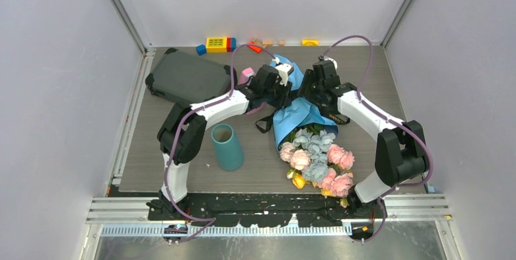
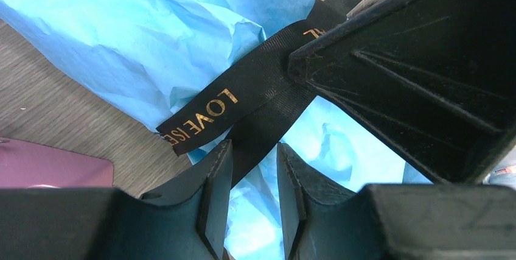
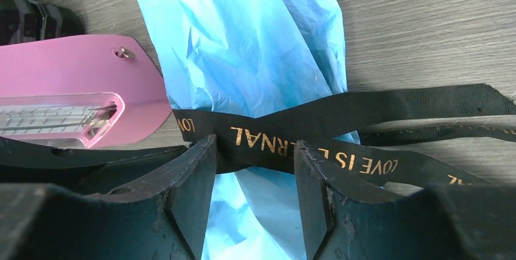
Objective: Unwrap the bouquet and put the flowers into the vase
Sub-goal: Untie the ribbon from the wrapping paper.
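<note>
The bouquet lies on the table with its blue paper wrap [image 1: 298, 115] pointing away and its pink, pale blue and yellow flowers [image 1: 317, 159] toward the near edge. A black ribbon [image 3: 341, 123] with gold lettering ties the wrap. Both grippers meet over the tied neck. My left gripper [image 2: 254, 147] has its jaws a narrow gap apart, with a strand of the ribbon [image 2: 243, 98] running in between the tips. My right gripper [image 3: 255, 145] stands open, the ribbon crossing just beyond its fingertips and blue paper showing through the gap. The teal vase [image 1: 226, 146] stands upright, left of the bouquet.
A pink metronome [image 3: 73, 92] lies just left of the wrap's far end. A black case [image 1: 188, 77] sits at the back left. Small coloured toy blocks [image 1: 217, 44] line the back wall. The right gripper's finger [image 2: 420, 71] fills the right of the left wrist view.
</note>
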Controlling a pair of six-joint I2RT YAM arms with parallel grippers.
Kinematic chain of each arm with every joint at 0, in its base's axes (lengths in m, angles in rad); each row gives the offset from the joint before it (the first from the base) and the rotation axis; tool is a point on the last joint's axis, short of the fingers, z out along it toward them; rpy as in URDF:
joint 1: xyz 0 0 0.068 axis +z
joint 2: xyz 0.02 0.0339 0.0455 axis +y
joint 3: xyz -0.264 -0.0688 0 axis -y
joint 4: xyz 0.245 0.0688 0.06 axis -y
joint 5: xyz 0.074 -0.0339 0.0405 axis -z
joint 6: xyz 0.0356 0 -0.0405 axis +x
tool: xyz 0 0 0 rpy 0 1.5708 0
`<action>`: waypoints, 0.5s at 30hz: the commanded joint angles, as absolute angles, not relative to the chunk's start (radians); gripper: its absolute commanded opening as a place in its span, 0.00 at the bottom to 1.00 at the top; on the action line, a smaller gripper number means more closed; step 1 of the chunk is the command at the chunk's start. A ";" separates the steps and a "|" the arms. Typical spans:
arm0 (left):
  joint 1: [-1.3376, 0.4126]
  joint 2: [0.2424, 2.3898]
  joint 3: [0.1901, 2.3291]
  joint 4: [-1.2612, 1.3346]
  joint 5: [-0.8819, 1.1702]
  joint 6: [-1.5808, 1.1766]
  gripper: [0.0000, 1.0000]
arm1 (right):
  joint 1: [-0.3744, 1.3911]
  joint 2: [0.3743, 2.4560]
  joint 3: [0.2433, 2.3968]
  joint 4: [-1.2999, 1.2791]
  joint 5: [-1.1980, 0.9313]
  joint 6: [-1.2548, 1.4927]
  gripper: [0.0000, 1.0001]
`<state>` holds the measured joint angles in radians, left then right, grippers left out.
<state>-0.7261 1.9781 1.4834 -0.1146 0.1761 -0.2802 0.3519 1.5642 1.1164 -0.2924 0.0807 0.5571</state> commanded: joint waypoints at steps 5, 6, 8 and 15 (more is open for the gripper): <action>-0.723 1.944 1.484 -0.065 0.166 -0.279 0.23 | 0.357 1.524 1.154 -0.272 0.090 0.589 0.46; -0.723 1.942 1.481 -0.067 0.164 -0.279 0.21 | 0.357 1.523 1.154 -0.272 0.091 0.589 0.45; -0.723 1.937 1.475 -0.067 0.158 -0.282 0.18 | 0.358 1.519 1.155 -0.273 0.097 0.590 0.45; -0.721 1.925 1.465 -0.082 0.117 -0.297 0.05 | 0.357 1.476 1.159 -0.300 0.162 0.588 0.43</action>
